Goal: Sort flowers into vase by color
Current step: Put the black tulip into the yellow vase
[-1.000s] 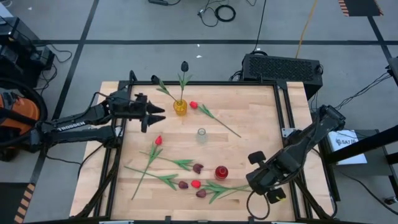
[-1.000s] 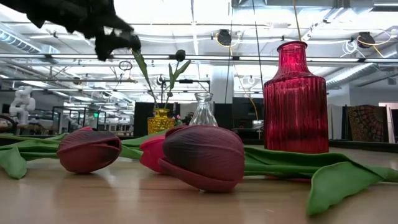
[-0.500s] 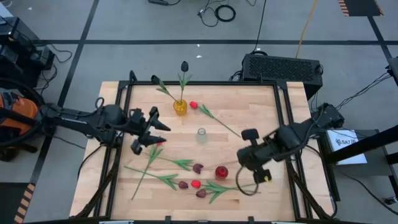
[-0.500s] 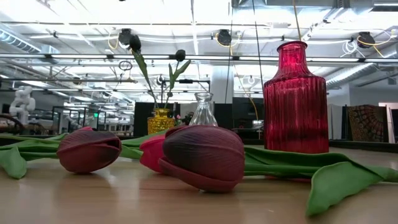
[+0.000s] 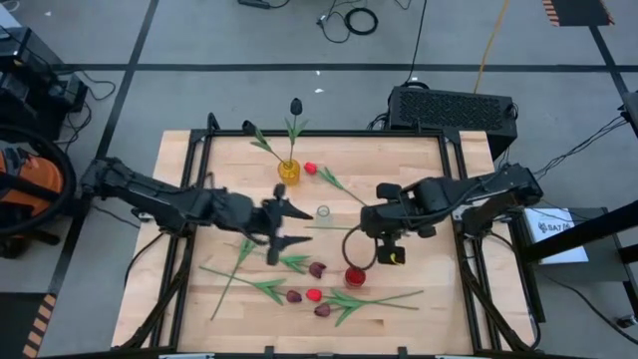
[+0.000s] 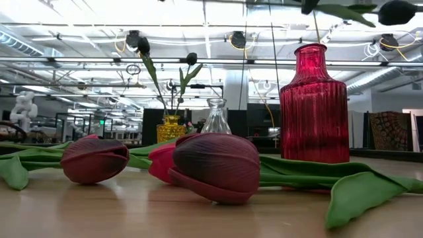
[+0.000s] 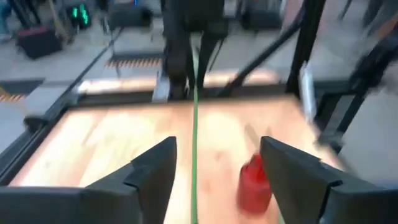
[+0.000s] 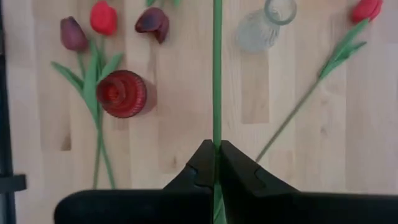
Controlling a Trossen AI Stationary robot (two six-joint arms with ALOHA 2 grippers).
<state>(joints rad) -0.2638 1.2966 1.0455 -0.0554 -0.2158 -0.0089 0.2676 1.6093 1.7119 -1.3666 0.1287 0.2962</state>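
My right gripper (image 5: 382,235), right of the table's middle, is shut on a flower with a thin green stem (image 5: 331,227). The stem runs level toward my left gripper (image 5: 288,227), which is open; the stem (image 7: 194,155) passes through its gap and touches neither finger. A green leaf (image 6: 344,10) and a dark head (image 6: 396,12) show high in the low view. A yellow vase (image 5: 289,172) holds a dark-headed flower (image 5: 296,105). A clear vase (image 5: 322,214) and a red vase (image 5: 355,276) stand nearby. My right gripper pinches the flower's green stem (image 8: 216,134) between its two fingers, coming from above and pointing steeply down. The stem runs on past both sides of the fingers. The flower is lifted clear of the table and lies about level.
Several flowers lie flat on the near half of the table, with maroon heads (image 5: 317,268) and a red head (image 5: 314,295) by the red vase. One red flower (image 5: 311,169) lies next to the yellow vase, its stem slanting right. A black frame (image 5: 454,189) borders the table.
My left gripper has swung from beside the yellow vase toward the table's middle and near side, ending around the held stem. My right gripper has risen and moved from the near right corner toward the middle, carrying the flower clear of the table.
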